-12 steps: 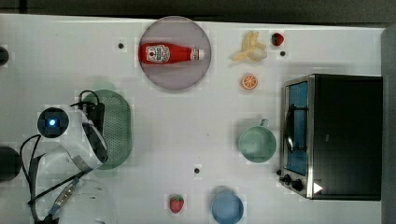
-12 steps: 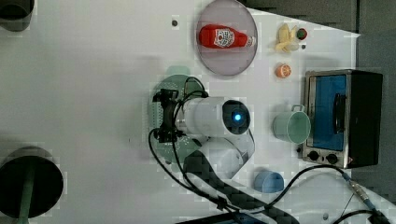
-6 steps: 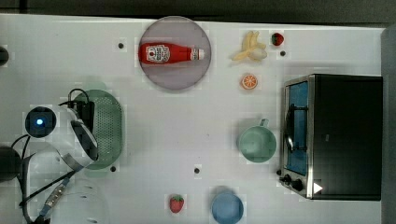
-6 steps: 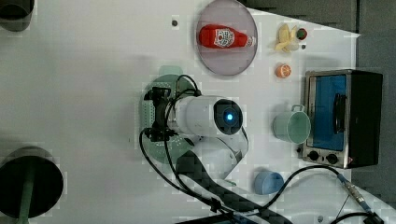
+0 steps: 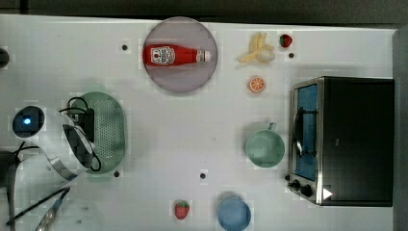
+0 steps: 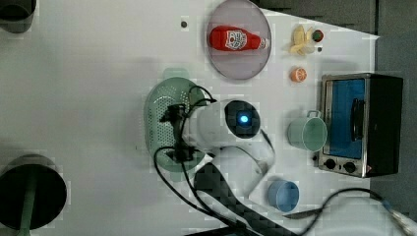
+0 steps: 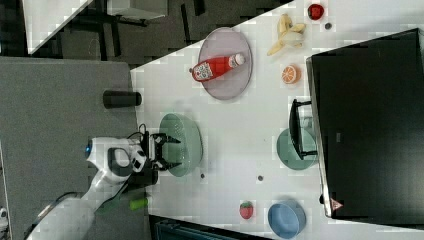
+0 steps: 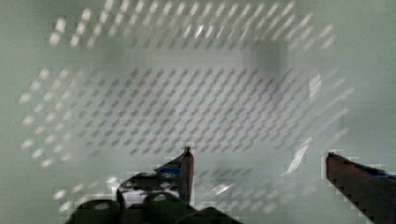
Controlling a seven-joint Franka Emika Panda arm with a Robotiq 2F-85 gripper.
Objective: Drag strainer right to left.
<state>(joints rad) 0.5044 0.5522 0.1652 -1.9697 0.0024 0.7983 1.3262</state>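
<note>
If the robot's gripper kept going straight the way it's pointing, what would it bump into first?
Probably the strainer. The open gripper points at its holey floor, with nothing between them. How far above it the gripper hangs is hard to tell.

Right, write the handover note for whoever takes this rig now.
Tool: open, holding nothing, fingers spread over the strainer's perforated bowl.
Strainer: near the top view's left edge of the table, upright, far from the mug and toaster oven.
Done: the strainer already sits at the top view's left, so the drag looks largely complete.
Left: confirm final placement, then lift the tool clear.
</note>
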